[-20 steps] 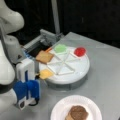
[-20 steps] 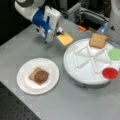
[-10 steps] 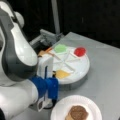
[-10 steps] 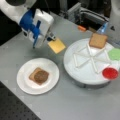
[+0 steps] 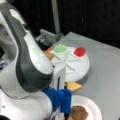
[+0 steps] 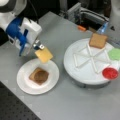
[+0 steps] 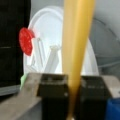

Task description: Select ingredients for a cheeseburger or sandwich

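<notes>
My gripper (image 6: pixel 38 46) is shut on the yellow-orange cheese square (image 6: pixel 43 55), which hangs tilted over the far edge of the white paper plate (image 6: pixel 25 81). On that plate lies a brown toast slice with the dark round patty (image 6: pixel 40 76) on top. In the wrist view the cheese (image 7: pixel 76 50) runs upright between the two black pads (image 7: pixel 53 86). The cheese (image 5: pixel 73 86) and patty (image 5: pixel 79 113) also show in a front view beneath my arm. On the divided white tray (image 6: pixel 82 75) rest a toast slice (image 6: pixel 98 40), green lettuce (image 6: pixel 115 53) and a red disc (image 6: pixel 110 73).
The divided tray (image 5: pixel 80 68) stands to a front view's right of the paper plate. A small orange object (image 6: pixel 81 28) and grey equipment (image 6: pixel 85 15) sit at the table's far edge. My arm's bulk (image 5: pixel 27 67) blocks much of a front view.
My gripper has carried the cheese away from the tray side and down toward the paper plate. It now hangs over the plate's edge by the toast and patty.
</notes>
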Tool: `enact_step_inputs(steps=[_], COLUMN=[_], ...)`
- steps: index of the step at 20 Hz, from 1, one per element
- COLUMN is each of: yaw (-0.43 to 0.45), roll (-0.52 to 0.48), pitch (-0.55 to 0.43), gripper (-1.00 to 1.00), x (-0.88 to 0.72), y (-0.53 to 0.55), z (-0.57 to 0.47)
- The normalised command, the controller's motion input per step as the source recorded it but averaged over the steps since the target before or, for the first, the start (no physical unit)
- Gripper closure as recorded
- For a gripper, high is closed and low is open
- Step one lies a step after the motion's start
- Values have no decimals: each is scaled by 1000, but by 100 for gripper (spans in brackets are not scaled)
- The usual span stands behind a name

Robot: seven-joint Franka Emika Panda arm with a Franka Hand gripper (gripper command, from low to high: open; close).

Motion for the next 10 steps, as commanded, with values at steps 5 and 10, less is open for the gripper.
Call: enact_step_inputs(steps=[5, 10], yaw=[276, 246], roll=[-252, -340], pitch=[208, 217], gripper=[100, 100], x=[536, 394], y=[-96, -42], z=[-2, 26])
